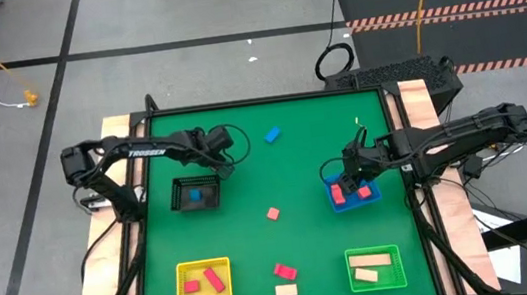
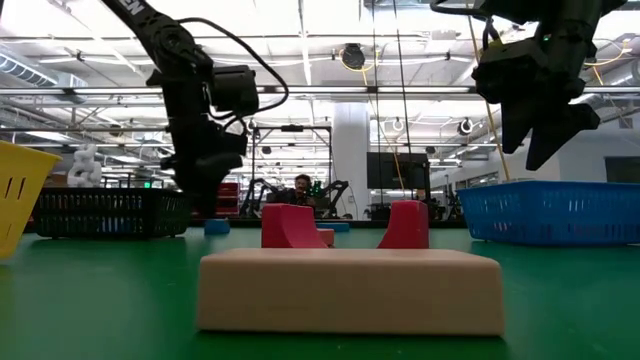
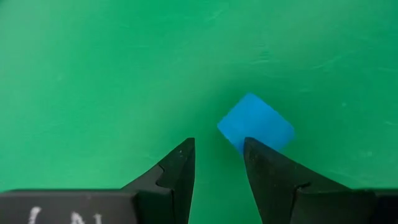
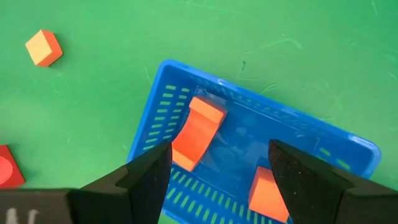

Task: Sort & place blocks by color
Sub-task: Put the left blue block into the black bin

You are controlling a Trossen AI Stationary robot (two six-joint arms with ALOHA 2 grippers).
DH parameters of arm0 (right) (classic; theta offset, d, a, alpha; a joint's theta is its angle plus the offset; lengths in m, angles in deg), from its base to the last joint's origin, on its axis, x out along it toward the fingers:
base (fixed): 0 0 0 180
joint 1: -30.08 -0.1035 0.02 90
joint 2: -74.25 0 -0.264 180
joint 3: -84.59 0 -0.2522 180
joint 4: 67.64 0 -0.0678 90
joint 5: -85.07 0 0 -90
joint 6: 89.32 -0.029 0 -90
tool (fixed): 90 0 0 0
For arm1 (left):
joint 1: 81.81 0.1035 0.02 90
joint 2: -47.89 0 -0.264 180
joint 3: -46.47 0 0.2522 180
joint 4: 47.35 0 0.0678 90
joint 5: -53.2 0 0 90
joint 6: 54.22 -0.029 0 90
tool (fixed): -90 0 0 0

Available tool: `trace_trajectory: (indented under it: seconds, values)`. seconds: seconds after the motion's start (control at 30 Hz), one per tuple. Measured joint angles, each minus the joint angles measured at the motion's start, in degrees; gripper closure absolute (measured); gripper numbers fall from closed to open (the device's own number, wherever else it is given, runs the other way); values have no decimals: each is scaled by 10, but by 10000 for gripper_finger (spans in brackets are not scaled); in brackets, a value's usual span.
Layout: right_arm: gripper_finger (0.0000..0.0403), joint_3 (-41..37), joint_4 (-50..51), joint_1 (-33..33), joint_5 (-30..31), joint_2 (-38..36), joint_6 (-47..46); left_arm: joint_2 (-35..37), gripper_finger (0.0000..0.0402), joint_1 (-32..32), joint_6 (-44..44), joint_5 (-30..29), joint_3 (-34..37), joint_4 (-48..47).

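A green bench seen from above holds four small trays and scattered blocks. The left gripper [image 1: 223, 160] hangs above the bench just beyond the black tray [image 1: 179, 204], which already holds one blue block [image 1: 195, 193]. Its jaws are part open and empty. In its wrist view a loose blue cube [image 3: 256, 122] lies on the bare green surface just ahead of the jaw tips, slightly off towards one jaw and turned cornerwise to them.

The right gripper [image 1: 356, 170] hovers over the blue tray [image 4: 155, 121], jaws wide apart and holding nothing. Two red-orange blocks lie in the tray beneath them, an arched block [image 4: 198, 130] and a second block [image 4: 268, 193].

Beyond the right jaws, on open bench, sit a salmon cube [image 1: 273, 213], a red block [image 1: 285, 271] and a cream bar [image 1: 285, 290]. The yellow tray [image 1: 182, 272] holds red pieces; the green tray [image 1: 394, 254] holds cream bars.

The step in hand looks to be picking up the blue cube. To do it well, the left jaws probably need to open wider, shift forward until centred over the cube, and turn to meet two flat faces rather than its corners before descending.
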Motion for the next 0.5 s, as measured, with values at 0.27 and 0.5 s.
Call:
trace_trajectory:
  seconds: [0.27,0.5]
  values:
    - [144,0,0,0,0,0,0,0,261,-12,46,-2,0,3]
    - [144,0,0,0,0,0,7,0,261,-12,145,-2,0,3]
